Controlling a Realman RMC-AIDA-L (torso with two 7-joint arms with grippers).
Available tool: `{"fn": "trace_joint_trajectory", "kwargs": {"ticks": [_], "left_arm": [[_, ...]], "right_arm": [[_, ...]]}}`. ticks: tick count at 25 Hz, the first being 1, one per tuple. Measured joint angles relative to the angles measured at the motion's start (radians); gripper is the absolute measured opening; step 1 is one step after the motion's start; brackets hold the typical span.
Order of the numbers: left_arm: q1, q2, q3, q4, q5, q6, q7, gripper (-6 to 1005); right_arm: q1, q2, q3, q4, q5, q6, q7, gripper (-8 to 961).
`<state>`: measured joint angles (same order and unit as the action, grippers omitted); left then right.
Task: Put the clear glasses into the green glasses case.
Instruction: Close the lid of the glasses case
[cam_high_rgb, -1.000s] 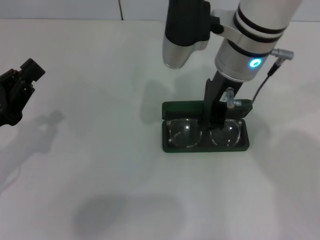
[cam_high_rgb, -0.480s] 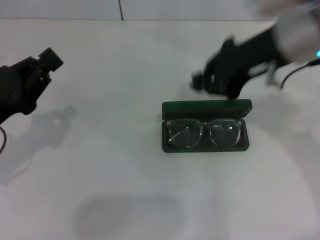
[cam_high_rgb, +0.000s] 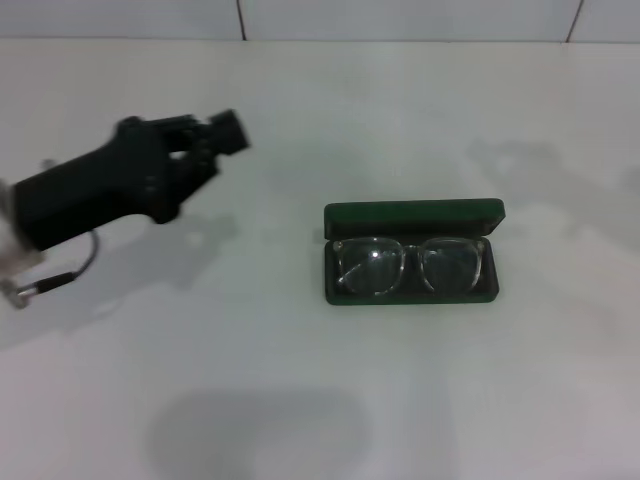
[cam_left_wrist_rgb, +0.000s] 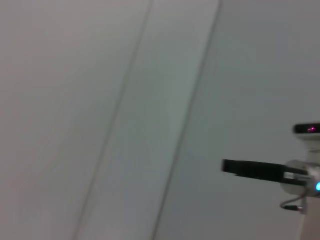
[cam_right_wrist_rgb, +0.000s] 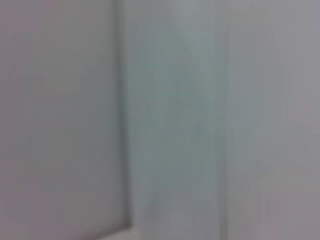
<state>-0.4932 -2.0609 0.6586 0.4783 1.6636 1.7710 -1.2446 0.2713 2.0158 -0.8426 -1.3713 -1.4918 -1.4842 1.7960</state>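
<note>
The green glasses case (cam_high_rgb: 412, 298) lies open on the white table, right of centre in the head view, with its lid (cam_high_rgb: 414, 212) standing up at the back. The clear glasses (cam_high_rgb: 405, 264) lie flat inside it, lenses facing up, and nothing is touching them. My left gripper (cam_high_rgb: 222, 132) hovers over the table well to the left of the case and points toward it. My right arm is out of the head view. Its gripper (cam_left_wrist_rgb: 247, 169) appears far off in the left wrist view as a dark bar against a pale wall.
The white table (cam_high_rgb: 300, 400) carries only the case. A tiled wall (cam_high_rgb: 400, 18) runs along the table's far edge. The right wrist view holds only a blurred pale surface (cam_right_wrist_rgb: 160, 120).
My right gripper has lifted off the glasses and swung away to the right, out of the head view, leaving them in the case. My left arm has swung in toward the middle.
</note>
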Motion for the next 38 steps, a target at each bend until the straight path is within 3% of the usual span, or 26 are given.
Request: {"fn": "trace_joint_trajectory", "kwargs": {"ticks": [4,6,12,16,19,25,38], "left_arm": [[-0.108,-0.027,0.001,-0.015,0.113,-0.077,-0.018,110],[-0.165,-0.030,0.014,-0.057,0.129,-0.145,-0.021,125],[-0.248,-0.034,0.040,-0.128,0.123,-0.271,-0.016,192],[-0.293,-0.036,0.109,-0.184,0.120,-0.357,-0.018,205],[-0.318,-0.041,0.158,-0.215,0.120,-0.409,-0.022,205],[-0.344,-0.045,0.168,-0.278,0.112,-0.466,-0.002,204],[-0.352,-0.047,0.167,-0.365,0.069,-0.568,0.078,203]], "right_arm": [[0.004,-0.009,0.114,0.235,0.047,-0.006,-0.108,95],[0.006,-0.009,0.141,0.297,0.046,-0.014,-0.138,95],[0.018,-0.011,0.154,0.389,0.052,-0.010,-0.189,95],[0.040,-0.014,0.161,0.449,0.053,-0.003,-0.221,95],[0.061,-0.022,0.169,0.497,0.049,-0.001,-0.242,94],[0.100,-0.039,0.169,0.592,0.046,0.003,-0.270,94],[0.111,-0.038,0.155,0.622,0.039,0.008,-0.283,87]]}}
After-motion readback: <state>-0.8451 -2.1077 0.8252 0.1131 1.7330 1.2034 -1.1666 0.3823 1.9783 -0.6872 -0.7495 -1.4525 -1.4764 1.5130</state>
